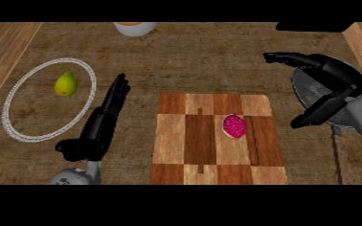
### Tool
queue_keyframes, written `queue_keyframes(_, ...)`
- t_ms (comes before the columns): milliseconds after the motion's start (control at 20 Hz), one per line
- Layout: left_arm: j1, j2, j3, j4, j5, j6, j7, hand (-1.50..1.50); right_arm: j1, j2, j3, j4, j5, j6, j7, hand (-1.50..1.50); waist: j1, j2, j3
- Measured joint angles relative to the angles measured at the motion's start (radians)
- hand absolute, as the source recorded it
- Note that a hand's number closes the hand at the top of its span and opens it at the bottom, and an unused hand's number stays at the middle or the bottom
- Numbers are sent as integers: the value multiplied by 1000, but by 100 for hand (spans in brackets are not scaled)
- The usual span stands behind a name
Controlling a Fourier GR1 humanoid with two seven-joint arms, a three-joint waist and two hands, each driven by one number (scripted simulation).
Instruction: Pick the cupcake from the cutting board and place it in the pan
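Observation:
A pink cupcake (234,126) lies on the checkered wooden cutting board (198,143), near the board's right side. My right hand (329,93) hovers to the right of the board, over the grey pan (305,90), with its fingers spread open and nothing in them. The pan is mostly hidden under that hand. My left hand (105,119) rests open to the left of the board, fingers straight and pointing away from me.
A yellow-green pear (65,84) lies on a round plate with a pale rim (14,96) at the left. A white and orange cup (134,28) stands at the back edge. A dark block (311,26) fills the back right corner.

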State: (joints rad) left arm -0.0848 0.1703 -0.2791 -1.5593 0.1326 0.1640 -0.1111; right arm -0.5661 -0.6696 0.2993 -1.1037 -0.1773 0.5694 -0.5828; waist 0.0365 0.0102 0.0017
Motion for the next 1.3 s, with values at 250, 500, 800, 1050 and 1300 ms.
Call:
queue_keyframes(250, 13, 3, 9, 7, 1, -15, -15, 0, -97, 7, 80, 26, 144, -12, 1, -150, -6, -3, -1)
queue_keyframes(500, 32, 0, 6, -8, -4, -15, -11, 0, -158, 35, 205, -16, 301, -22, 46, -150, -11, -7, -2)
queue_keyframes(800, 52, 2, 18, -18, -7, -20, -19, 0, -159, 73, 344, -84, 506, -56, 64, -150, -22, -10, -2)
queue_keyframes(1050, 45, -3, 32, -5, -14, -25, -16, 0, -132, 108, 396, -89, 653, -87, 91, -150, -29, -10, -2)
queue_keyframes(1300, 34, -25, 49, 21, -31, -33, -24, 0, -100, 174, 370, -60, 761, -82, 94, -150, -32, -10, -2)
